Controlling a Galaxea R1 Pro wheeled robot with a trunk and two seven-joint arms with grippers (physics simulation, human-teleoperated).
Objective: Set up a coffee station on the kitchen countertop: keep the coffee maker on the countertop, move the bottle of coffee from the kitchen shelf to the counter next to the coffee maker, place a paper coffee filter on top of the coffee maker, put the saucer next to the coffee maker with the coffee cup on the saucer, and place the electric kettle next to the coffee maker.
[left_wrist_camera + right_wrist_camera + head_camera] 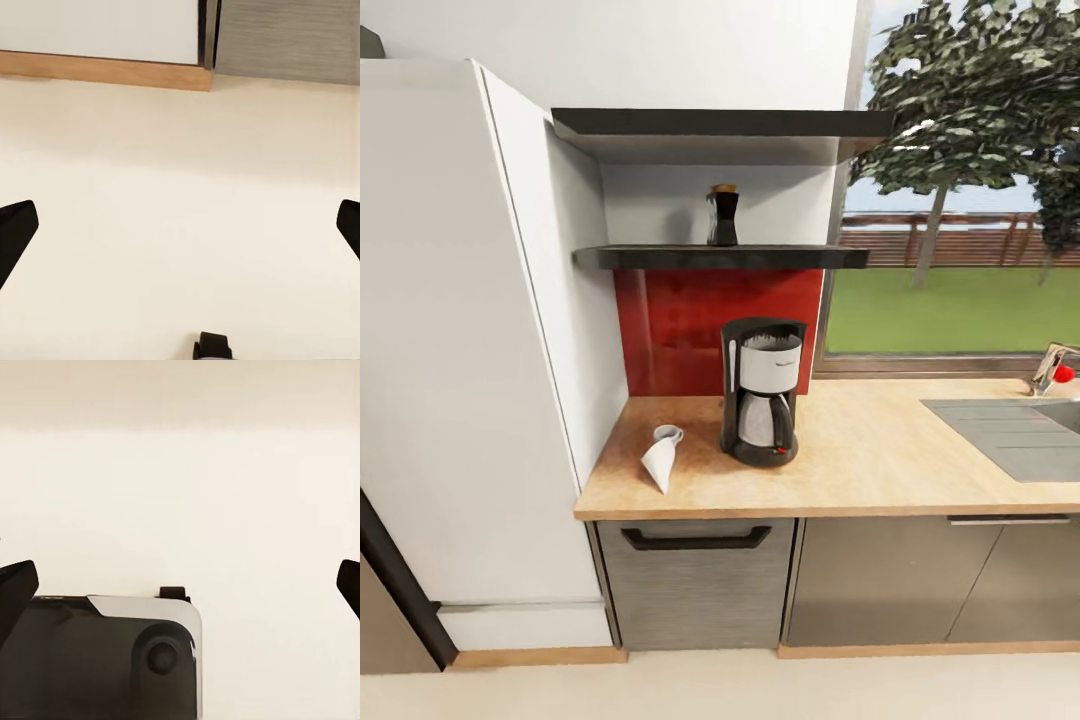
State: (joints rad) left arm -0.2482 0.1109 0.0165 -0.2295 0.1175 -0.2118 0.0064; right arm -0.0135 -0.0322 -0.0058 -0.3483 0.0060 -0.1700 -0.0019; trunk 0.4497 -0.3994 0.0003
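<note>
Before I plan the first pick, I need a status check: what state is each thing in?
coffee maker: upright on the kitchen countertop.
bottle of coffee: upright on the kitchen shelf, capped.
paper coffee filter: lying on its side, left of the coffee maker.
left gripper: fingers wide apart, empty.
right gripper: fingers wide apart, empty.

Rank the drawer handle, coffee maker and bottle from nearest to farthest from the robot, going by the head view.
1. Drawer handle: on the cabinet front, below the countertop edge.
2. Coffee maker: on the countertop, set back from the edge.
3. Bottle: up on the shelf, against the back wall.
</note>
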